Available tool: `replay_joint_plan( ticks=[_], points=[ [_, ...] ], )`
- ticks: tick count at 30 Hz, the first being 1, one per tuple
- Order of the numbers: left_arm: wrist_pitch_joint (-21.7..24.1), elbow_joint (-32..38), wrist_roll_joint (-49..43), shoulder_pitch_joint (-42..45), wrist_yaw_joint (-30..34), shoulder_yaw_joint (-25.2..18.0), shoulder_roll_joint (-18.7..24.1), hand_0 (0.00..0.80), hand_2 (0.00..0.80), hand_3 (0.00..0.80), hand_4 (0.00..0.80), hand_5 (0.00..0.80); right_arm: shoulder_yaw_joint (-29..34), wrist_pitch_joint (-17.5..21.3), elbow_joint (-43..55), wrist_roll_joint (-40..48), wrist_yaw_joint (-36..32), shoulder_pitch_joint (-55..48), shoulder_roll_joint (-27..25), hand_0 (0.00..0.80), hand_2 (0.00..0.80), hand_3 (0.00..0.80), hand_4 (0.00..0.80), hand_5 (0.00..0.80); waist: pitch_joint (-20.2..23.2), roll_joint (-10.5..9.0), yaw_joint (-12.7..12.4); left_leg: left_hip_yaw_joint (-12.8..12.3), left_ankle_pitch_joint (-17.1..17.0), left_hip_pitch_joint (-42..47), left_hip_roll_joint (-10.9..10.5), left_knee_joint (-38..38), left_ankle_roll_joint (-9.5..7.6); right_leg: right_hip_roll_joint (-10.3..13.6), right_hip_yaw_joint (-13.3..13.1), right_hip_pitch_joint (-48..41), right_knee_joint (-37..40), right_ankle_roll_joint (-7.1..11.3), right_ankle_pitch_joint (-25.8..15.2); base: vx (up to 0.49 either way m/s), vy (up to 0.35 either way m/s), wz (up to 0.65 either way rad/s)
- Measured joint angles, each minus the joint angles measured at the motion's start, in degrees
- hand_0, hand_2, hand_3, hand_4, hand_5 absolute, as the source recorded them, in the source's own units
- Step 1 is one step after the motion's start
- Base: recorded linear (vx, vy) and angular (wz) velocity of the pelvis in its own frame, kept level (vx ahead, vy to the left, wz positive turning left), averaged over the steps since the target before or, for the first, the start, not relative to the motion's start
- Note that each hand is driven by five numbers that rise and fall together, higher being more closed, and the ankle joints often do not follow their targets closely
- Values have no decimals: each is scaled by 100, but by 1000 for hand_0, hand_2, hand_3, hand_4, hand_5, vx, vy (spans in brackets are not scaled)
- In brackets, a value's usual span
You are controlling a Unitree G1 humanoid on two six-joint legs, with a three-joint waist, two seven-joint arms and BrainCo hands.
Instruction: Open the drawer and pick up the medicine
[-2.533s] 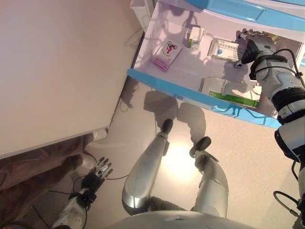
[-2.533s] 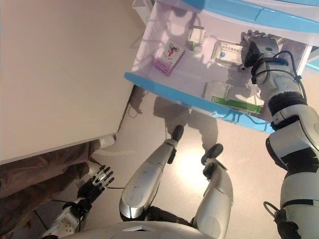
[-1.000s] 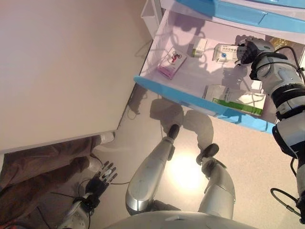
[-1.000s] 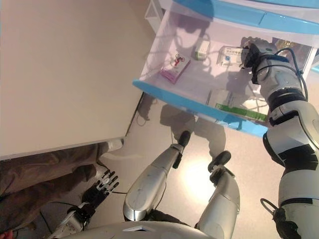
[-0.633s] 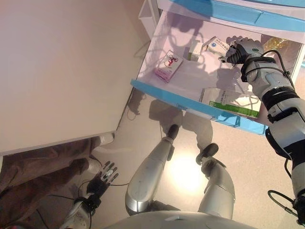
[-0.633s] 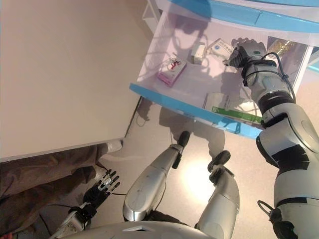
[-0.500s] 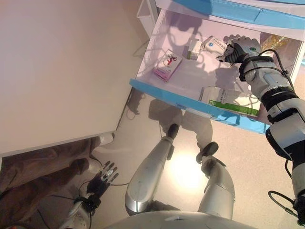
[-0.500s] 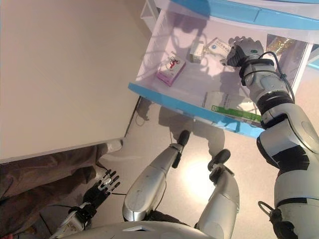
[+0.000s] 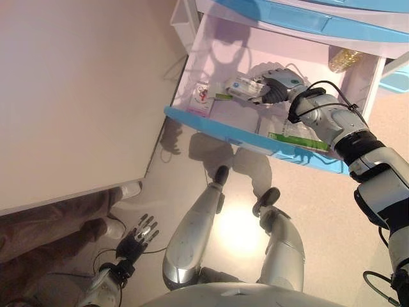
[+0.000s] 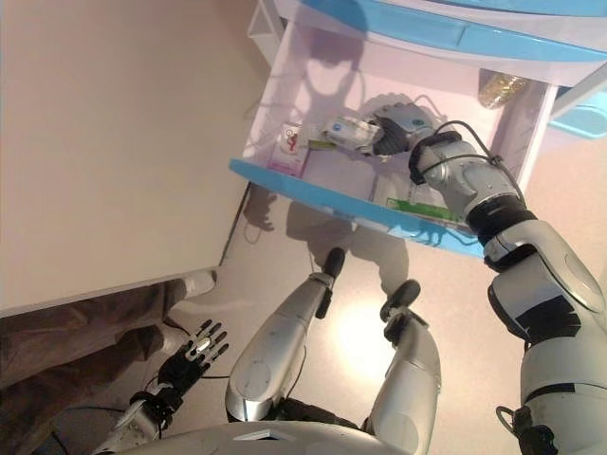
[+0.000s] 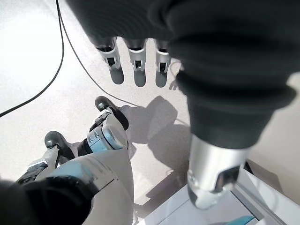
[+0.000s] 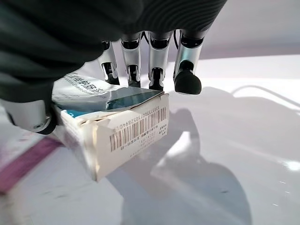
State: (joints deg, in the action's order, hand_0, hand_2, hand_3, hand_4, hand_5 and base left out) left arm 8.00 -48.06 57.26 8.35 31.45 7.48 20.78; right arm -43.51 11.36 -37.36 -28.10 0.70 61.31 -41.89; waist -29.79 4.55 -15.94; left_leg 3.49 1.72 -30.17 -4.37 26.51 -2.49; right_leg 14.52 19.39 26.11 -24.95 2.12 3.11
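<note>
The right hand [image 9: 276,85] pinches a white medicine box [image 12: 110,123] over the open drawer [image 9: 255,142]; a steady lift should clear its blue front; the left hand [image 9: 137,240] hangs relaxed, fingers straight.

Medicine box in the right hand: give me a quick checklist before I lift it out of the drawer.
1. Drawer open: ok.
2. Right hand closed on the medicine box, fingers above and thumb at its side: ok.
3. Box clear of the drawer floor: cannot tell.
4. Path over the blue front edge: the green-striped box lies just behind it beneath the forearm; ok if you lift straight up.
5. Pink box and the small bottle lie away from the hand: ok.
6. Left hand hangs open, well above the floor, out of the way: ok.
</note>
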Motion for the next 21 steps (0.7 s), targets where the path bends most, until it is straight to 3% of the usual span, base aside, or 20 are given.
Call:
replay_joint_plan(
  ticks=[12,21],
  points=[
    [4,-81,-66,-134,-1,-360,-2,0,0,0,0,0,527,169,1405,-128,-141,-1036,-342,800,800,800,800,800,-126,-241,329,-288,17,519,149,-298,-81,-207,-175,-506,624,66,-301,-36,-30,-13],
    [2,-305,-116,-230,0,-564,-22,0,0,0,0,0,1174,925,2957,333,-685,-1556,-785,800,800,800,800,800,-184,-378,559,-494,24,1084,237,-611,-85,-353,-336,-1002,1020,90,-468,-5,-40,-13]
  ],
)
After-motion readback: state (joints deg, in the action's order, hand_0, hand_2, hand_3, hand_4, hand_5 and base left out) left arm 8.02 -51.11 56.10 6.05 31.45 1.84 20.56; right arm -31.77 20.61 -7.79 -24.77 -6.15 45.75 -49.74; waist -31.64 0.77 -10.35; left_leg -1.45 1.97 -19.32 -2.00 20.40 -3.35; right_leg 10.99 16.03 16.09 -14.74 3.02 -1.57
